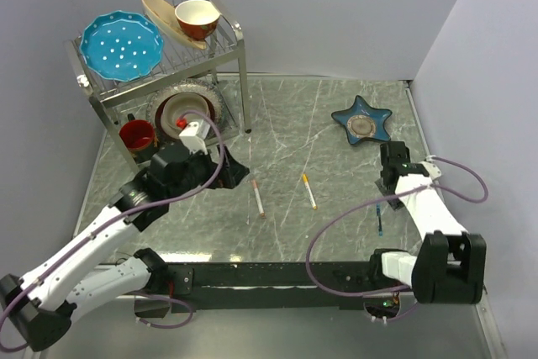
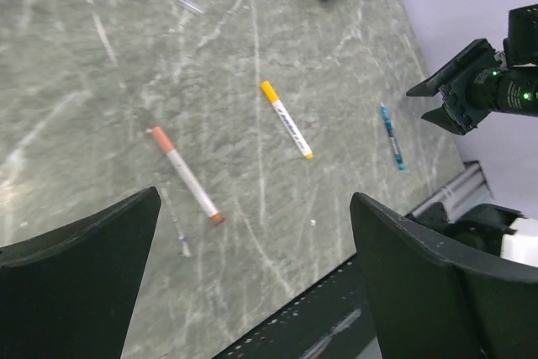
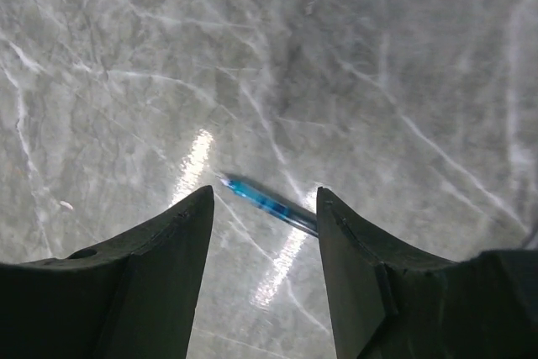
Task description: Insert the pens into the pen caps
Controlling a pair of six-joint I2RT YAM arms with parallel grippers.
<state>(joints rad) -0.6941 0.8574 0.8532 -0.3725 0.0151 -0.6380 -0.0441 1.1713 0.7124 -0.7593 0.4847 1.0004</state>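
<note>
Right end effector [image 3: 265,195] gapes beside blue pen [image 2: 392,136].

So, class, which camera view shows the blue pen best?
The left wrist view: the blue pen lies whole and unobstructed. The right wrist view is closer, but a gripper finger hides one end. The top view shows only a thin sliver.

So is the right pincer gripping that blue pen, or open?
Open. The right pincer shows its jaws apart in its wrist view; the blue pen lies flat on the table below the gap, ungripped.
</note>
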